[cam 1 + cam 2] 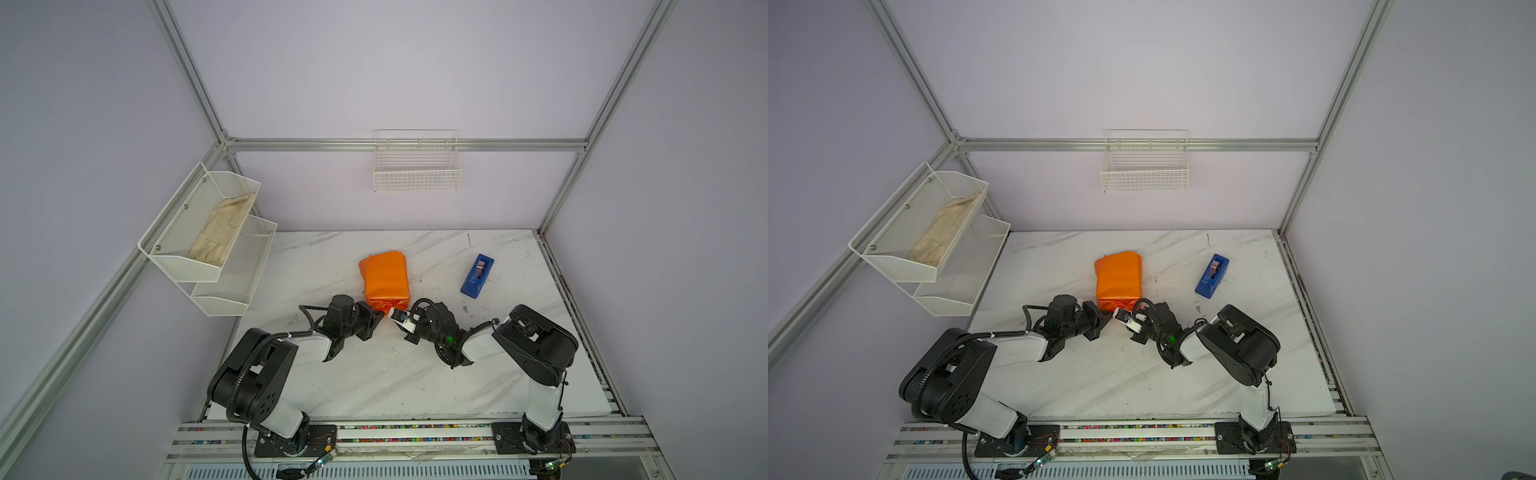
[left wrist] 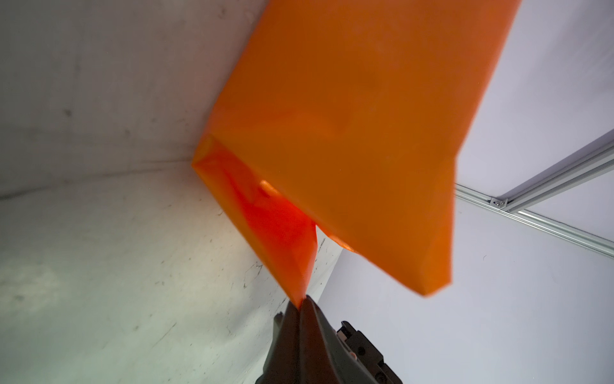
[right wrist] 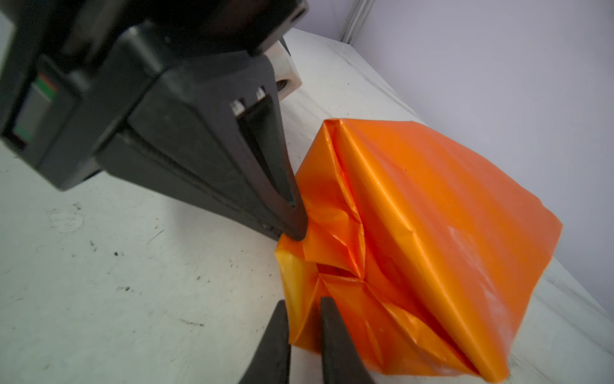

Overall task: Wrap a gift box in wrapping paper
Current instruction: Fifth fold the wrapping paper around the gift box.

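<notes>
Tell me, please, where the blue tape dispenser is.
In both top views, the tape dispenser stands on the marble table on the robot's right, apart from the wrapping paper.

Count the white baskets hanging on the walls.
3. One wire basket hangs on the back wall. Two mesh baskets are stacked on the left wall: the upper basket holds a beige cloth, and the lower basket sits just below. None seem hidden.
</notes>
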